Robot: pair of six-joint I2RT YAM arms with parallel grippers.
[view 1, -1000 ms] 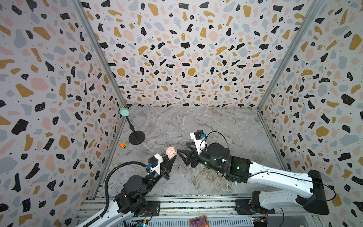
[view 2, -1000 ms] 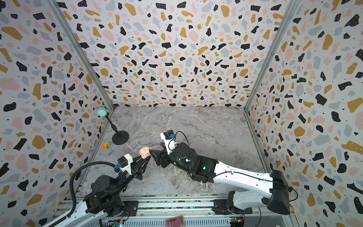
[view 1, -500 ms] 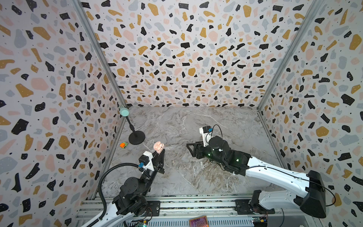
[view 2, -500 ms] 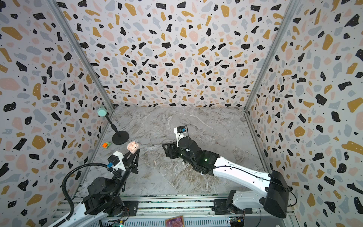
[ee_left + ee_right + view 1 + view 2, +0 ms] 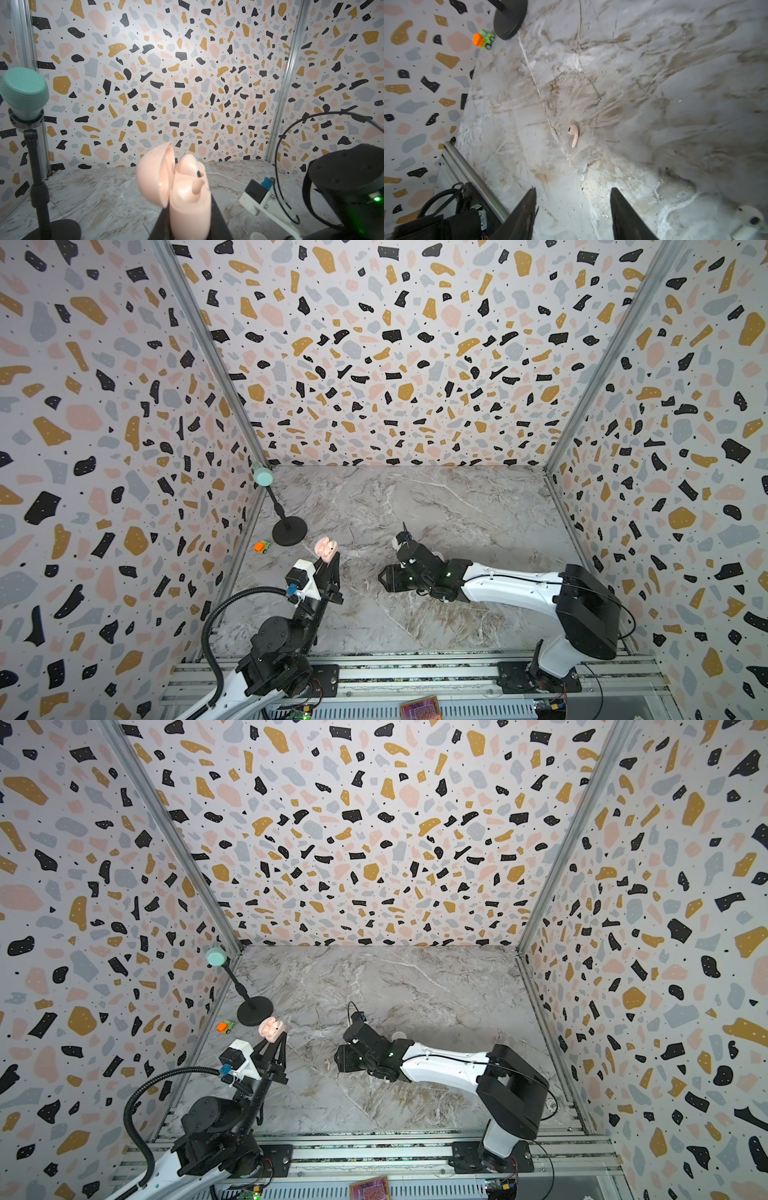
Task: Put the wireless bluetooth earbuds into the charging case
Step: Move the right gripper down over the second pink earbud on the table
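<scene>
1. Down on the marble floor (image 5: 654,83), my right wrist view shows the loose earbud (image 5: 573,135) plainly: pink, lying on its side. Both top views only give a speck.
2. Only my left wrist view looks inside the charging case (image 5: 187,197): lid swung open, seated earbud (image 5: 196,182) tucked in.
3. My left gripper (image 5: 330,566) is clenched on the case, holding it up off the floor. My right gripper (image 5: 573,207) has its fingers spread, gripping nothing, hovering over the loose earbud without touching.
4. A second ago my right gripper was nose to nose with the case. Now they're well apart, and the case sits nearer the black stand (image 5: 289,531).
</scene>
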